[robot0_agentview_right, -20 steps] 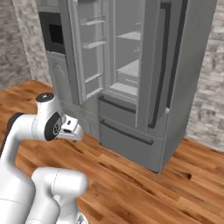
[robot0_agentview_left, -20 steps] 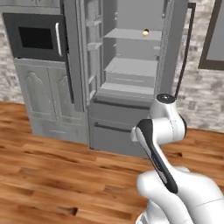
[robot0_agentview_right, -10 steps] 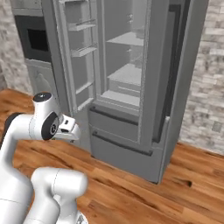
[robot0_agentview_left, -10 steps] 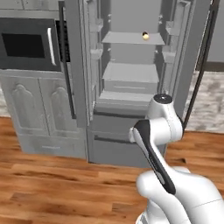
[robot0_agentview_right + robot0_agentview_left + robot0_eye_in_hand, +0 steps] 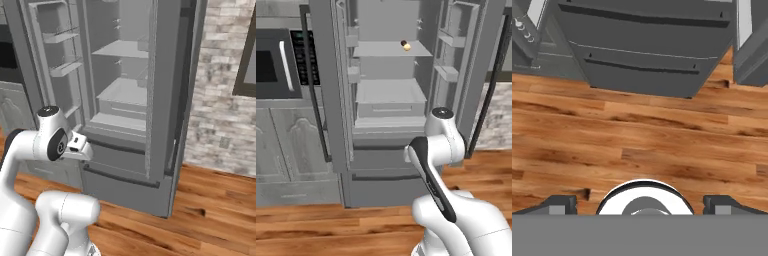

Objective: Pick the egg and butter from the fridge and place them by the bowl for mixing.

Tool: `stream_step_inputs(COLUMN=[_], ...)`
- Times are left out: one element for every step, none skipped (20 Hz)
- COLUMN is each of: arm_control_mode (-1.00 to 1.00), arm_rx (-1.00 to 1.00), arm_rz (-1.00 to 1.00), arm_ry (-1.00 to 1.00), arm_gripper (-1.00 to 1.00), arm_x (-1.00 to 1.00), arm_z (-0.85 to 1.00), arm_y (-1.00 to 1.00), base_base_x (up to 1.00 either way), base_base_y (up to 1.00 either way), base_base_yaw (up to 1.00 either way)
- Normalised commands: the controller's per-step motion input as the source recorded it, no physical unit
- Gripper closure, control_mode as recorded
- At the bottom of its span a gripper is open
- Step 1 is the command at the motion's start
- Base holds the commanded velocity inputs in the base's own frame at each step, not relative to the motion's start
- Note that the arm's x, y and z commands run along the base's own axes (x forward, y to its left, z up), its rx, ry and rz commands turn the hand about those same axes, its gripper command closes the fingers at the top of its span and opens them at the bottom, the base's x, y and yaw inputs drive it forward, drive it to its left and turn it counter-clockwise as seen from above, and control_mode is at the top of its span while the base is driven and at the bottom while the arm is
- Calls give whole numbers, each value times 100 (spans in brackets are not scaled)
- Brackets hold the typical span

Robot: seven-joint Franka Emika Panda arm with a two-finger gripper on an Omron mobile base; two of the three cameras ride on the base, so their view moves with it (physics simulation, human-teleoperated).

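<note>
The fridge (image 5: 391, 100) is a tall, matte grey box with both upper doors swung wide, showing pale grey, smooth inner walls, flat thin shelves and moulded door racks (image 5: 451, 55). On the upper shelf (image 5: 388, 49), toward its right side, sits the egg (image 5: 407, 46), a small, glossy yellow-orange oval, with a smaller dark red-brown ball (image 5: 403, 43) touching it at the back left. The butter cannot be made out. Below the shelves lie two wide drawers (image 5: 383, 172), flat-fronted, each with a long dark bar handle. In the hand view these drawers (image 5: 647, 55) fill the top, above a floor (image 5: 637, 145) of warm brown wood planks with streaky grain. The gripper (image 5: 640, 206) hangs low in front of the drawers, pointing down at the floor, its two dark, blocky fingertips (image 5: 559, 205) spread far apart with nothing between them. The arm (image 5: 438, 150) is glossy white with rounded links and dark joints. Left of the fridge stands a grey cabinet (image 5: 286, 150) with arched panel doors and a built-in black oven (image 5: 276, 67). To the right is a rough wall (image 5: 225, 85) of pale stone bricks.
</note>
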Motion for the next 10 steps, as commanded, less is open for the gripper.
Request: stream_step_inputs(arm_control_mode=[100, 100, 100, 100, 100, 100, 100, 100, 100, 100], arm_rx=[0, 0, 0, 0, 0, 0, 0, 0, 0, 0], arm_rz=[0, 0, 0, 0, 0, 0, 0, 0, 0, 0], arm_ry=[0, 0, 0, 0, 0, 0, 0, 0, 0, 0], arm_gripper=[-100, -100, -100, -100, -100, -100, -100, -100, -100, -100], arm_x=[0, 0, 0, 0, 0, 0, 0, 0, 0, 0], arm_z=[0, 0, 0, 0, 0, 0, 0, 0, 0, 0], arm_y=[0, 0, 0, 0, 0, 0, 0, 0, 0, 0], base_base_x=[77, 78, 76, 73, 74, 73, 73, 76, 74, 73], base_base_y=[31, 18, 12, 15, 18, 20, 21, 17, 16, 11], base_base_yaw=[-20, -12, -8, -5, -5, -5, -6, -10, -16, -18])
